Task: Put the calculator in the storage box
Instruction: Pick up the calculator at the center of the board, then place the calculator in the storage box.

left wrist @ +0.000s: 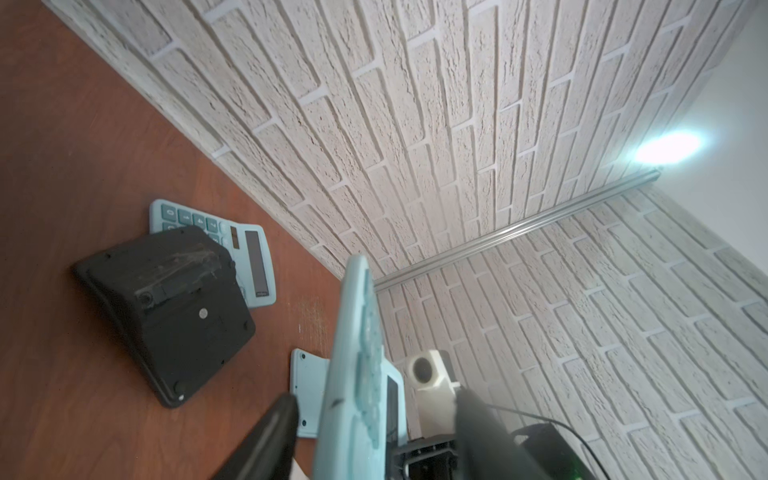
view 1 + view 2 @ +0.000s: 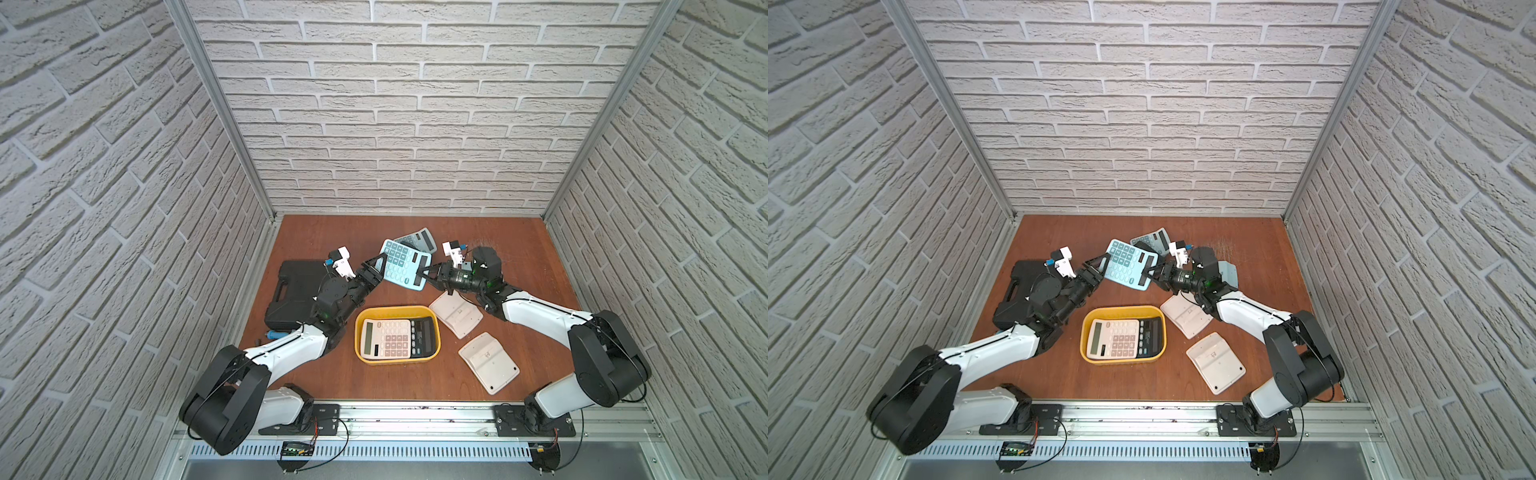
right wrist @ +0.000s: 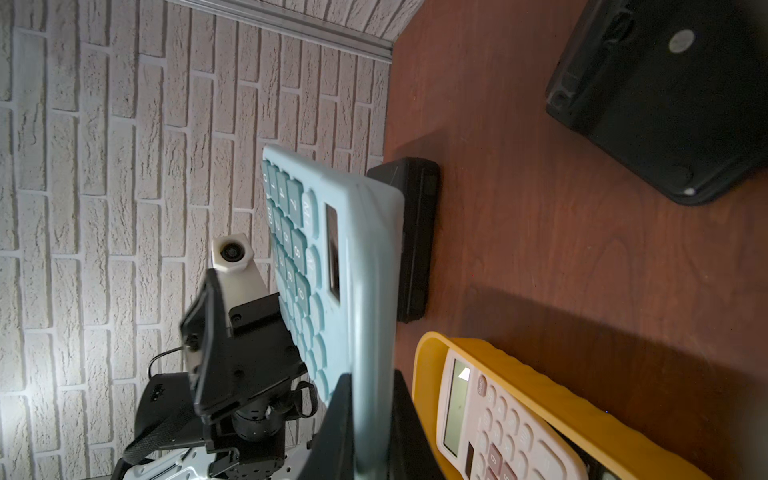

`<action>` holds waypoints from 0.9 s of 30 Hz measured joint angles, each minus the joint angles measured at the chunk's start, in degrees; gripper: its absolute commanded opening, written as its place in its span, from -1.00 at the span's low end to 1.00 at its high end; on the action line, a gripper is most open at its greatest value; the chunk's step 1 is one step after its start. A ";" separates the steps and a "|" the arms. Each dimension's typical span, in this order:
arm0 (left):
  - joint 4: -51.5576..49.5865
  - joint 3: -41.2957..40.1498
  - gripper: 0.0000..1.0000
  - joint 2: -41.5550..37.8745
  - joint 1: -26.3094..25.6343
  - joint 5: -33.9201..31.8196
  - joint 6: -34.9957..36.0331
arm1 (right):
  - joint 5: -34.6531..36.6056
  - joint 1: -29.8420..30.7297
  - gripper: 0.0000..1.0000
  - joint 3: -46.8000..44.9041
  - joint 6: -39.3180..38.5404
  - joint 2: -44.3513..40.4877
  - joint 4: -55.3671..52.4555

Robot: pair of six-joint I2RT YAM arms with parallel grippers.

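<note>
Calculator point(image 2: 404, 266) (the blue one) aloft over the counter point(image 2: 519, 257), tilted, beyond the box point(image 2: 397, 308) and clear of it. Pinched at its display end by the right end effector point(image 2: 422, 273), clamped tight on the edge. Flanked at the keypad end by the left end effector point(image 2: 379, 269), spread wide, gripping nothing. Probably a handover, so: draw the left straight back first, without brushing the keys. Then swing the right over the box, level the tilt, lower slowly. Mind the thin edge grip (could pivot). Box already crowded by a white calculator point(image 2: 386, 338); set down flat on top, release low.
</note>
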 measured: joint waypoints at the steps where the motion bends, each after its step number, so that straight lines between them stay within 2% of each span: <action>1: -2.14 -0.02 0.97 -1.90 0.09 -0.09 0.31 | -0.04 0.04 -0.94 0.00 -0.70 -0.61 -1.92; 8: -27.21 0.52 0.97 -20.02 1.29 -5.49 8.37 | -0.76 0.17 -0.94 0.02 -8.24 -5.22 -19.52; 12: -39.93 1.57 0.97 -24.81 2.36 -7.85 12.72 | -1.60 0.61 -0.95 -1.38 -12.28 -6.54 -25.73; 18: -49.88 1.64 0.97 -23.76 3.89 -7.98 15.67 | -1.40 3.10 -0.95 -3.30 -17.33 -7.26 -32.72; 27: -50.51 1.64 0.97 -16.52 4.52 -5.09 15.91 | 3.85 5.92 -0.94 -6.56 -21.22 -9.33 -38.38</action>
